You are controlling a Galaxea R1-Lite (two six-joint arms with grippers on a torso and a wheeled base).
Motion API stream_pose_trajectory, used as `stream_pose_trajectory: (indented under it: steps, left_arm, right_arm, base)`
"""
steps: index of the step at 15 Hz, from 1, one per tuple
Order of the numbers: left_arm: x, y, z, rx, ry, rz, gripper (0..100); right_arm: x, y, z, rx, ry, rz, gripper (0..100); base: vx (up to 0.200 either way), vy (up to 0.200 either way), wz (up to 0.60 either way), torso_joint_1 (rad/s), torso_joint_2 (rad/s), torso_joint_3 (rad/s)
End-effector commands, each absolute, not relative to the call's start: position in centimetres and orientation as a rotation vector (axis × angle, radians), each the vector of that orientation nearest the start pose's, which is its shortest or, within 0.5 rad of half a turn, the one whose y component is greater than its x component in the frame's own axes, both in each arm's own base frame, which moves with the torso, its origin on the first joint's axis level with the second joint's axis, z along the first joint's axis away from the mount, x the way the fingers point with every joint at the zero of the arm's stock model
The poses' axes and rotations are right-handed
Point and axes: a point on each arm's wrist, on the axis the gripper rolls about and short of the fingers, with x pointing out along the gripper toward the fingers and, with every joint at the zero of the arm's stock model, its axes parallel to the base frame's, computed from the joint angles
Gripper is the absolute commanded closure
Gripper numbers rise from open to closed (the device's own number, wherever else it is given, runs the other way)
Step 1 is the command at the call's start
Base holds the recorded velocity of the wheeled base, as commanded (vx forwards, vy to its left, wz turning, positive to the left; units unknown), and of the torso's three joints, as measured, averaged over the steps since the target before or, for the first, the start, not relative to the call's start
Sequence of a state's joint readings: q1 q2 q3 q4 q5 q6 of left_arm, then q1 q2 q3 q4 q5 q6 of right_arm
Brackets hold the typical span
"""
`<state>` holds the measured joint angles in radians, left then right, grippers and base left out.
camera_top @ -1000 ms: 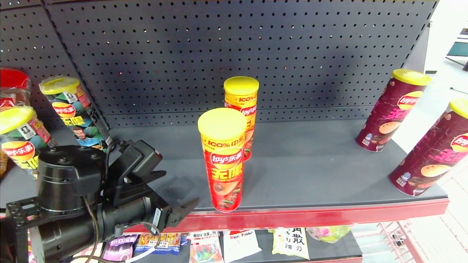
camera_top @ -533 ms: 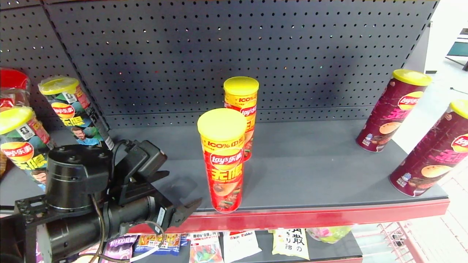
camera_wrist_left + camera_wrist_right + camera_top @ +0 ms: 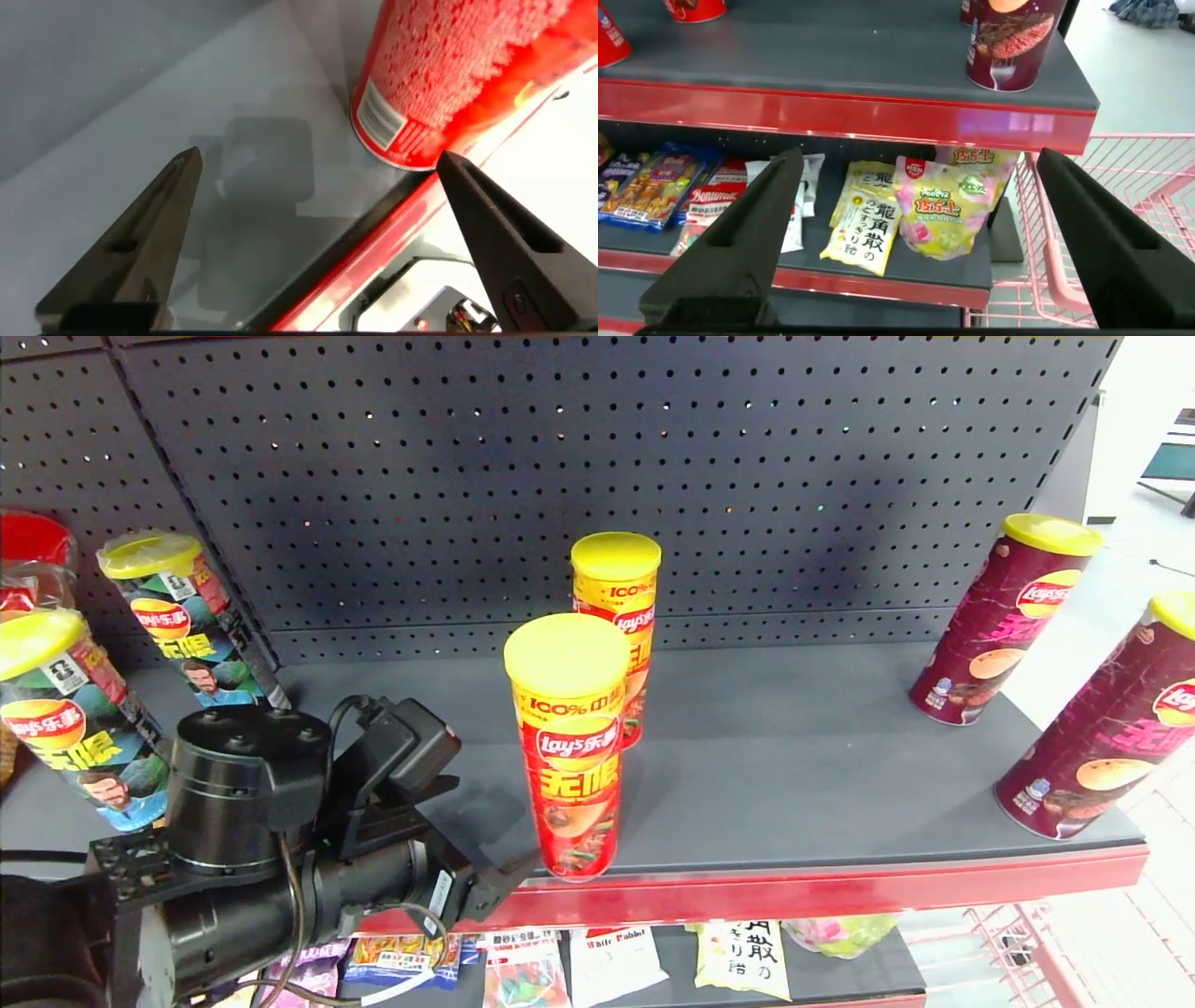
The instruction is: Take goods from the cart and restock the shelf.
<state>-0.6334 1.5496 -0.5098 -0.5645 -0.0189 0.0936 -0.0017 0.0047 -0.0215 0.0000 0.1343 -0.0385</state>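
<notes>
**Left arm.** The arm lies low at the near left, forearm roughly level and pointing right along the shelf (image 3: 794, 765) front. The left gripper (image 3: 485, 831) is spread wide with nothing between its fingers. One finger is over the grey deck. The other is at the red front lip (image 3: 840, 887), just left of the base of the front red can (image 3: 569, 756). In the left wrist view, the left gripper (image 3: 318, 163) frames the deck, and the front red can (image 3: 448, 75) stands beyond the fingertips, its base meeting the right-hand one in the view.

**Right arm.** The right gripper (image 3: 917, 159) is also spread wide and empty. It is level with the red front lip (image 3: 850, 103) and faces the snack bags (image 3: 943, 201) on the lower tier. The pink cart (image 3: 1102, 243) is to the right.

**Goods.** The front red can stands upright at the near edge of the deck. The rear red can (image 3: 621, 588) stands directly behind it. Two maroon cans (image 3: 1004, 616) stand at the right end, and green-printed cans (image 3: 177, 607) stand at the left end.

**Change.** Over the last second the left arm has shifted right, towards the front red can, with its finger spread unchanged. No can has moved.
</notes>
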Motion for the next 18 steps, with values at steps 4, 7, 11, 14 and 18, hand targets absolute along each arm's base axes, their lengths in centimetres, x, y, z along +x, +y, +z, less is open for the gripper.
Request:
stream_pose_trajectory:
  steps: [4, 7, 11, 14, 18]
  left_arm:
    - [20.4, -15.0, 13.9, 0.235, 0.436, -0.658, 0]
    - [21.0, -15.4, 14.1, 0.235, 0.430, -0.658, 0]
    - [21.2, -15.6, 14.0, 0.236, 0.433, -0.658, 0]
    - [21.1, -15.5, 14.0, 0.236, 0.433, -0.657, 0]
    - [21.0, -14.8, 14.0, 0.233, 0.433, -0.630, 0]
  right_arm:
    - [-2.5, 0.3, 8.1, -0.040, -0.022, 0.133, 0]
    - [-2.5, 0.3, 8.1, -0.040, -0.022, 0.133, 0]
    - [-2.5, 0.3, 8.1, -0.041, -0.023, 0.133, 0]
    - [-2.5, 0.3, 8.1, -0.041, -0.023, 0.133, 0]
    - [-2.5, 0.3, 8.1, -0.041, -0.023, 0.133, 0]
  base:
    - [0.000, 0.000, 0.00, 0.000, 0.00, 0.000]
    - [0.000, 0.000, 0.00, 0.000, 0.00, 0.000]
    - [0.000, 0.000, 0.00, 0.000, 0.00, 0.000]
    - [0.000, 0.000, 0.00, 0.000, 0.00, 0.000]
    - [0.000, 0.000, 0.00, 0.000, 0.00, 0.000]
